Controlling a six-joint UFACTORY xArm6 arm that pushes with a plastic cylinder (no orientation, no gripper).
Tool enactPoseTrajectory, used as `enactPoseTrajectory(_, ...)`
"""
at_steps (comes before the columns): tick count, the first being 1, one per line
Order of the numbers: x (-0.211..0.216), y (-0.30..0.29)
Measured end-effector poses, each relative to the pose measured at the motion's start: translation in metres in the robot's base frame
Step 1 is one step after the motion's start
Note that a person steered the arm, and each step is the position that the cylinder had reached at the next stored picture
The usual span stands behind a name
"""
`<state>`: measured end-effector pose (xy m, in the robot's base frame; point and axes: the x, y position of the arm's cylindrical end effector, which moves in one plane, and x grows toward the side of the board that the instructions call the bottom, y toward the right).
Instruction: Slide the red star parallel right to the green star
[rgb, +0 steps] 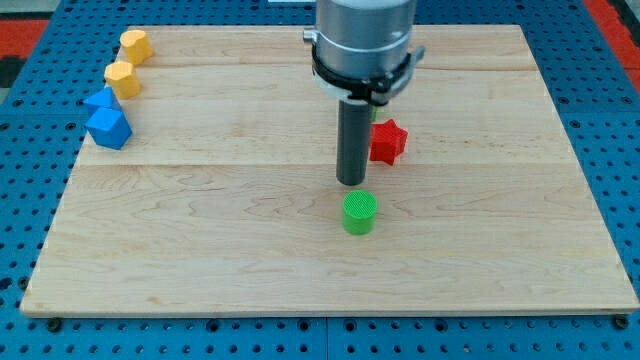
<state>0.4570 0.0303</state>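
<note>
Clawless rod (351, 140), nothing to open or shut: my tip (351, 183) sits mid-tabletop (200, 230), red star (388, 141) just toward right and top edges; green star mostly hidden.

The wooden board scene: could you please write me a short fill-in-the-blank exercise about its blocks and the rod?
1. The red star lies just to the view's ____ of the rod.
2. My tip ends just above the ____ cylinder.
3. The two blue blocks sit near the board's ____ edge, below two yellow blocks.

Missing words: right; green; left
</note>
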Motion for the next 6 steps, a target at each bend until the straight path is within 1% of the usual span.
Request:
enactPoseTrajectory(2, -0.039, 0.057)
enactPoseTrajectory(3, -0.043, 0.088)
enactPoseTrajectory(4, -0.047, 0.092)
enactPoseTrajectory(5, -0.088, 0.058)
enactPoseTrajectory(6, -0.136, 0.054)
